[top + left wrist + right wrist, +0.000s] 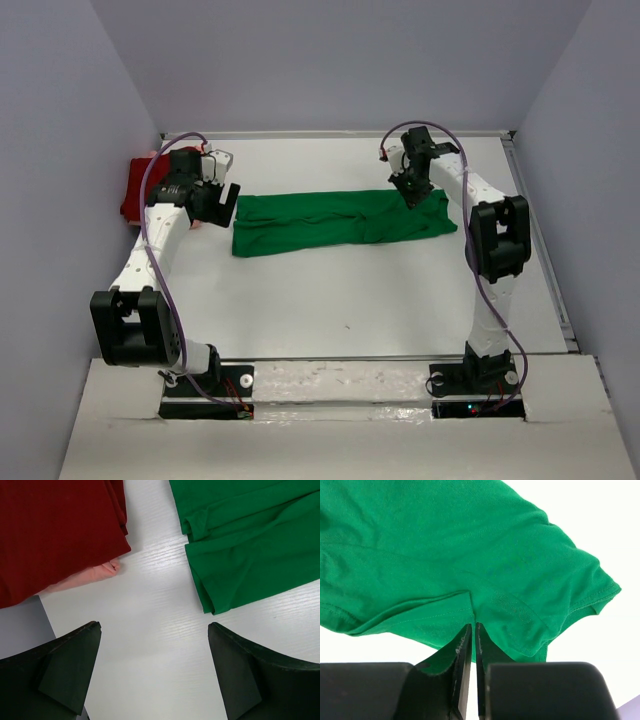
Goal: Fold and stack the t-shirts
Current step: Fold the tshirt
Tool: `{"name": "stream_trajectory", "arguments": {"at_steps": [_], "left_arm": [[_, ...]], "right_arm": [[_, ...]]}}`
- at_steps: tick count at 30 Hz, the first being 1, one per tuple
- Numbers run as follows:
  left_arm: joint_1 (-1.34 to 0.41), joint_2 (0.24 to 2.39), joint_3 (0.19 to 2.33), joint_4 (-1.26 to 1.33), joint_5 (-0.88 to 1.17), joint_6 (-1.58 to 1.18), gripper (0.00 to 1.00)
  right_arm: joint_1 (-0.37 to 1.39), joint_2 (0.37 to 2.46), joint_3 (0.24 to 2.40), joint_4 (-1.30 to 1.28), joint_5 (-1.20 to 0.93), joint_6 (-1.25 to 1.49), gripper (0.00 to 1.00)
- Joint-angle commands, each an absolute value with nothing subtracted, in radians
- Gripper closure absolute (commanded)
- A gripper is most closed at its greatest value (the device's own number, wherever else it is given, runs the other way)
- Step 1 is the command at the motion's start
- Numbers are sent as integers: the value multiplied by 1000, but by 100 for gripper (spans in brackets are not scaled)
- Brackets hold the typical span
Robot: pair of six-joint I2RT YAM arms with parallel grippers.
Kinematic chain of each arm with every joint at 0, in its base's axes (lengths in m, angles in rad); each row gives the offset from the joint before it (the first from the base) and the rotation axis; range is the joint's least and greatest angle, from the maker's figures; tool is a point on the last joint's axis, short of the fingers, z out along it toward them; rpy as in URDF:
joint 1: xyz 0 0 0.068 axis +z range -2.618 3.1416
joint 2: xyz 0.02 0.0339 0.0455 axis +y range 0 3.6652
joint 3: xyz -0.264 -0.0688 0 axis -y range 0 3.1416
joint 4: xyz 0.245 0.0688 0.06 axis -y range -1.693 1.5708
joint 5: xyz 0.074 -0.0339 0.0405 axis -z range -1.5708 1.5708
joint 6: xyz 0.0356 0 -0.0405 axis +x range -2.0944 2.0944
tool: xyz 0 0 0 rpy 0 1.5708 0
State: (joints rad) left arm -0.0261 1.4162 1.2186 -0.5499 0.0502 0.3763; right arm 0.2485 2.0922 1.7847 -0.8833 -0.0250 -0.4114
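The right gripper (472,628) is empty, just above the green t-shirt (340,222). Its jaws stand almost together with nothing caught between them, at the shirt's right end on the far edge. In the wrist view the cloth is below the fingertips, though I cannot tell for sure whether the corner is lifted slightly off the table (350,310). The left gripper (155,626) is released, jaws spread wide and holding nothing. It hovers over bare table just off the green shirt's left end, not touching it.

The green t-shirt lies as 1 long wrinkled band across the middle of the table, and looks already narrowed lengthwise. Beyond its left end, and apart from it, the dark red t-shirt (55,530) lies on the pale pink t-shirt (92,575), of which only a corner peeks out. These 2 look like the start of the stack.

The step in hand appears to be the crosswise fold of the 3rd shirt. The next move calls for grasping the right end and carrying it over toward the left end, low and steady so the layers do not slide apart. If only 1 corner is held, the near corner could lag or twist. The free left gripper is well placed to pin the left end before the bundle goes onto the stack.
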Motion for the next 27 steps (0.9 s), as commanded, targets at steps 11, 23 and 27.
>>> {"name": "stream_trajectory", "arguments": {"at_steps": [11,23,27], "left_arm": [[-28,1410,1216,-538,58,379,1],[-46,1488,1216,-575,204,426,1],[-116,1532,1227,-584,201,468,1]], "right_arm": [[242,2097,1784,-919,-40,-417,74],[242,1977,1724,-864,153,-379,74],[233,1901,1603,-856,149,-357,74]]}}
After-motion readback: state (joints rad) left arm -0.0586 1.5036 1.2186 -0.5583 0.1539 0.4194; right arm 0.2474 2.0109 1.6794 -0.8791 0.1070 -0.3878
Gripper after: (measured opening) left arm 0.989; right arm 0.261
